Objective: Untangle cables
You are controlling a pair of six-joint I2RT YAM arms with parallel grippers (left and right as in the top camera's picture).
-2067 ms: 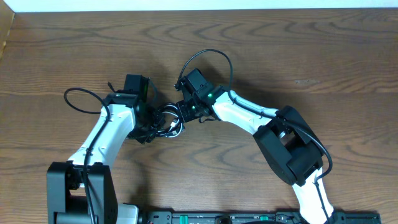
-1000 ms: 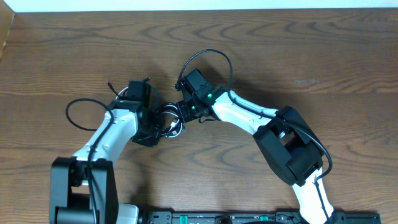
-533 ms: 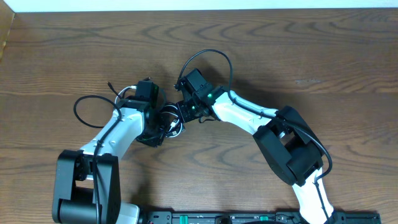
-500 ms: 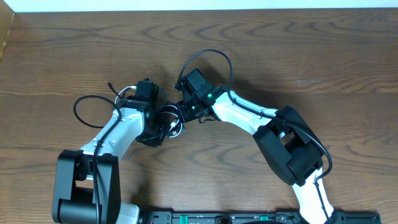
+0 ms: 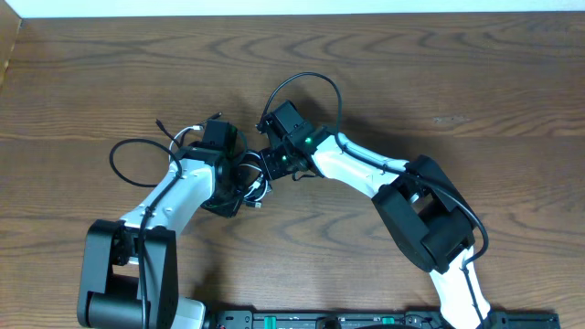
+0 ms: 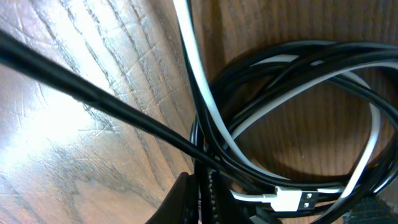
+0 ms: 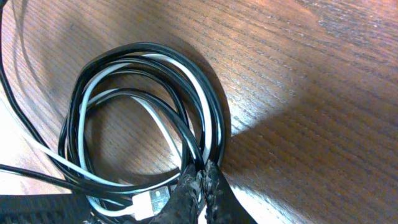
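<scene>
The cables [image 7: 213, 112] are pinched by the left gripper [image 6: 200, 190] and right gripper [image 7: 202, 180] (coil's three o'clock); pulling apart is judged next.

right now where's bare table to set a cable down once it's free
Bare wood runs along the far side of the table and to the right of the right arm. It is crowded at the middle, where the left gripper and right gripper pinch the cables.
</scene>
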